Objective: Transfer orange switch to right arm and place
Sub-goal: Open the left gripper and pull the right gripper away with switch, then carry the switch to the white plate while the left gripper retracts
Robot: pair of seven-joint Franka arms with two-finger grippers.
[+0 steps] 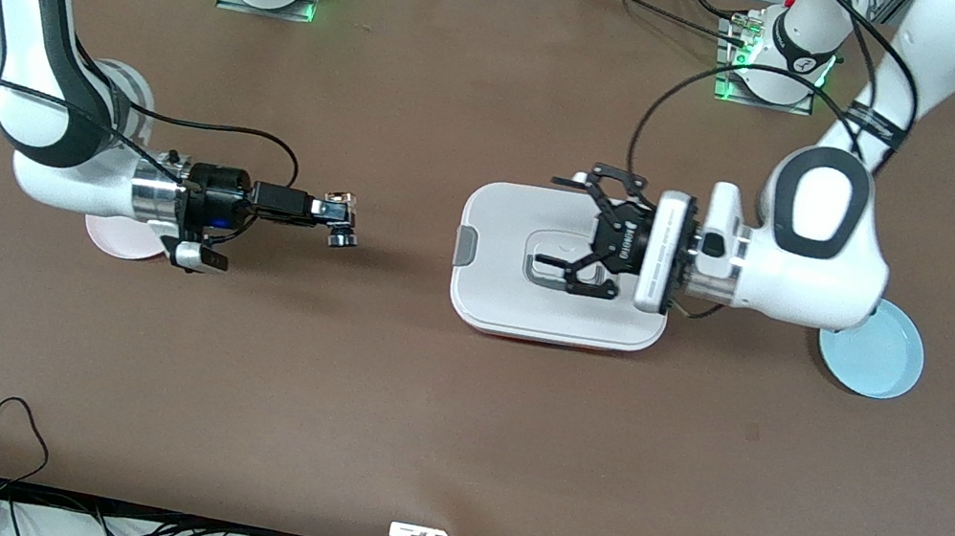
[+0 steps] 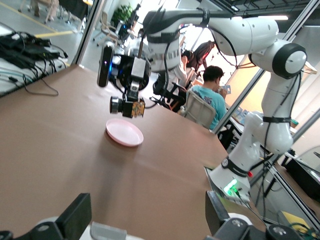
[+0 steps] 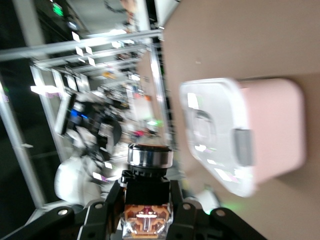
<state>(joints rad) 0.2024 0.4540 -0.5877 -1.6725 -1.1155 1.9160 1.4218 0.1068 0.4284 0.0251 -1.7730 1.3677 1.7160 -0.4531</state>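
A wide brown table [image 1: 433, 416] fills the front view, with cables and small electronics along its nearest edge and the two white arm bases, lit green, standing at its farthest edge. The left wrist view looks out to a bright workshop with windows, where a seated person in a teal shirt [image 2: 206, 98] is visible. A white rounded-rectangular lidded box with a grey latch [image 1: 519, 309] sits near the middle of the table. A round pale-blue plate [image 1: 884, 360] lies at the left arm's end, partly under that arm, and a round pink plate [image 1: 116, 239] lies at the right arm's end, partly under the right arm's wrist. The right gripper [image 1: 337, 220], black and slim-fingered on a shiny silver wrist ring, hangs level above bare table between the pink plate and the box; its fingers are closed on the orange switch [image 1: 339, 224], a tiny black blocky part with a silver ring, seen pinched between the jaws in the right wrist view [image 3: 148, 192] and from afar in the left wrist view [image 2: 128, 106]. The left gripper [image 1: 588, 233], black-clawed on a white boxy wrist block, hovers over the box lid with its fingers spread wide and nothing between them.
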